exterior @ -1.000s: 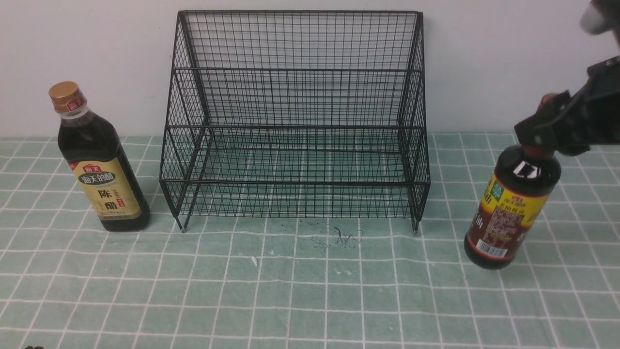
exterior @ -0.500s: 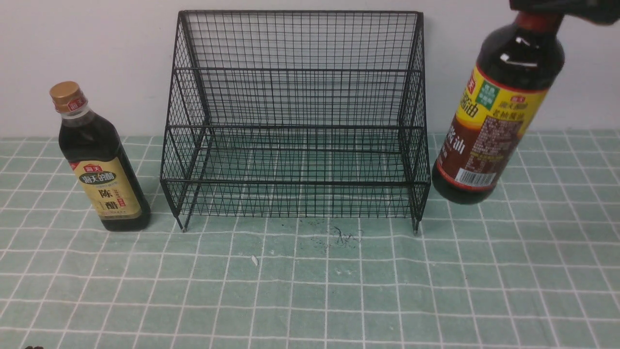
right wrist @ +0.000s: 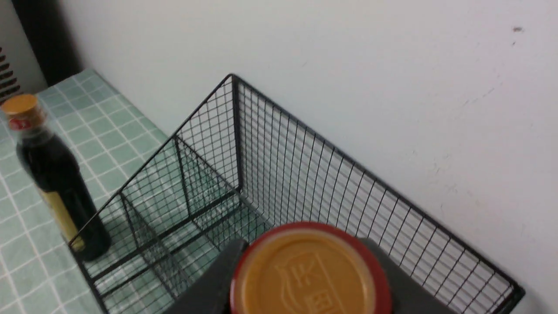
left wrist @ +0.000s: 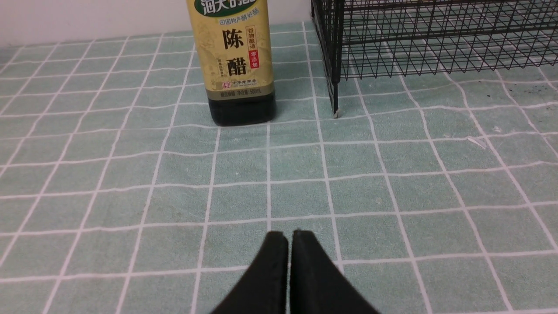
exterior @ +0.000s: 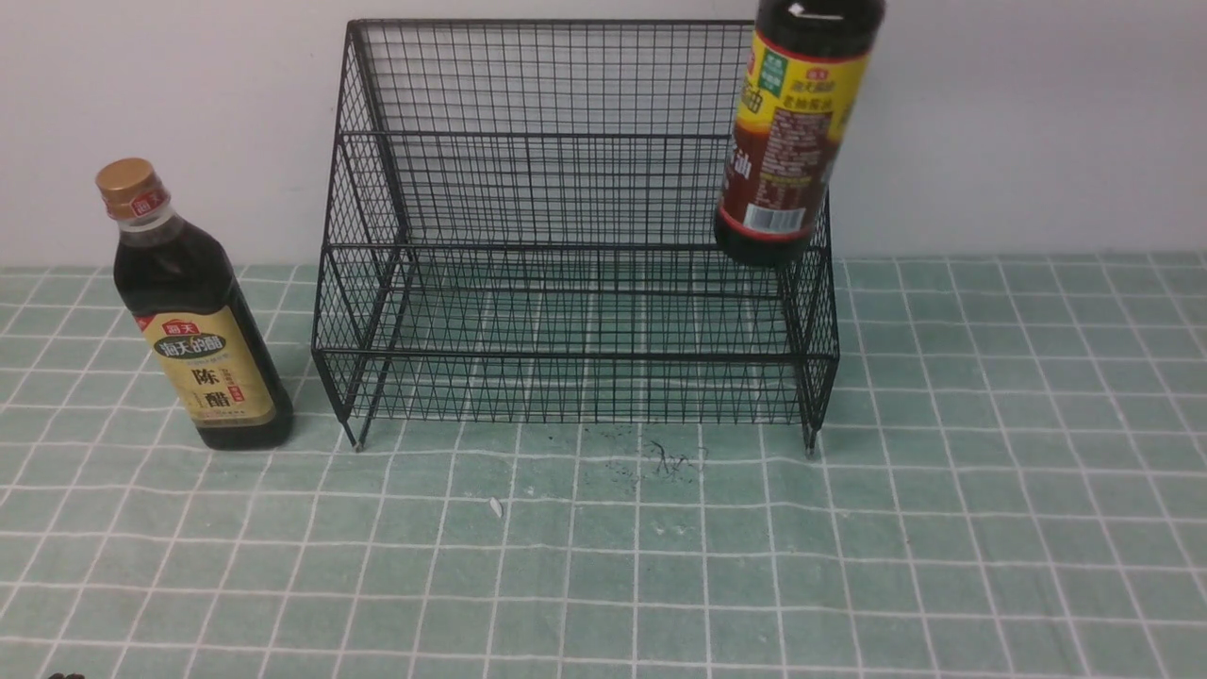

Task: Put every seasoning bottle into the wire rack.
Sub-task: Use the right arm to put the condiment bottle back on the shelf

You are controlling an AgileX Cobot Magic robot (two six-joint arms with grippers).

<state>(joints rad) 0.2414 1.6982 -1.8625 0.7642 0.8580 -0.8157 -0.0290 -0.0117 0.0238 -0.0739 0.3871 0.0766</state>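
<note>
Right pincer: pinching the slim bottle by its reddish cap, a dark finger on each side, low centre of the right wrist view.
Slim bottle: hangs clear of the cloth, upper right of the front view; its base overlaps the rack's right wall, inside or outside I cannot tell.
Rack: centre, no bottle in it yet.
Left pincer: pressed together, holding nothing.
Gold-cap bottle: upright, left of frame, beside the rack.
Risk: gripped by the cap alone, the body may swing, catch the side wire and slip or tip.

Green checked cloth: gold-capped bottle standing left of wire rack, white scrap in front
</note>
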